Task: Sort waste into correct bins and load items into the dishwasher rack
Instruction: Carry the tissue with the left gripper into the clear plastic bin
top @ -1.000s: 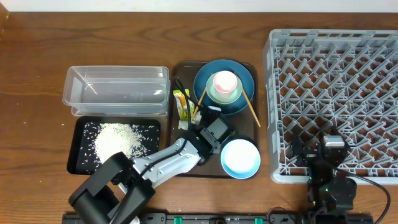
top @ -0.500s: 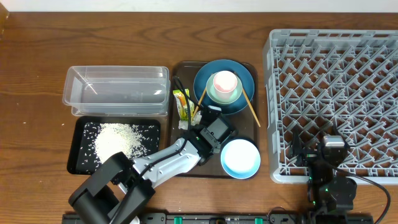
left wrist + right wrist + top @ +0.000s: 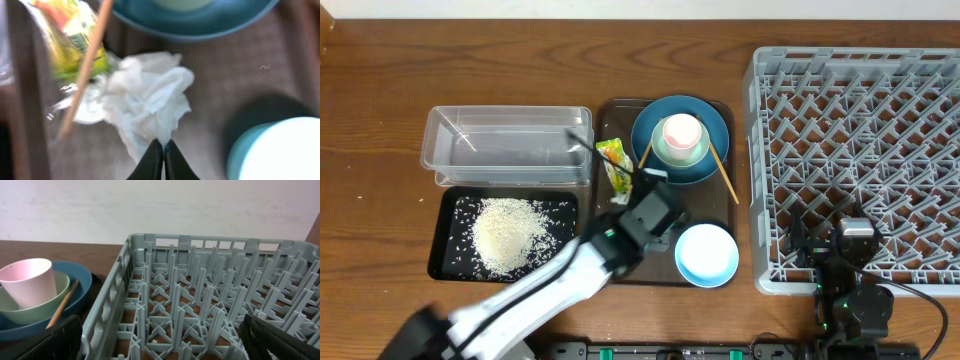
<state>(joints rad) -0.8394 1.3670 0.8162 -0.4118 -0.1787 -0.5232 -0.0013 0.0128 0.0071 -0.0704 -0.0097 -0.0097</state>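
1. The tub [image 3: 508, 145] at the far left has nothing in it. Just below it, the black tray [image 3: 445, 215] holds the rice [image 3: 505, 232], so that job looks done.
2. The wrapper [image 3: 615, 163] lies at the left edge of the brown tray [image 3: 617, 112], beside the tub. It is not in a bin yet.
3. The left jaws are pressed together on a corner of the napkin [image 3: 145, 100], which lies on the brown tray touching the wrapper.
4. The plate [image 3: 715, 130], green bowl [image 3: 660, 150], cup [image 3: 681, 132], chopsticks [image 3: 725, 175] and small bowl [image 3: 706, 253] all wait on the brown tray.
5. The rack [image 3: 855, 100] on the right has no dishes. The right jaws are wide apart at its near edge.
6. Since a second ago, the left arm [image 3: 550, 285] has risen and looks blurry. The wrapper has tipped a little. The right arm has not moved.
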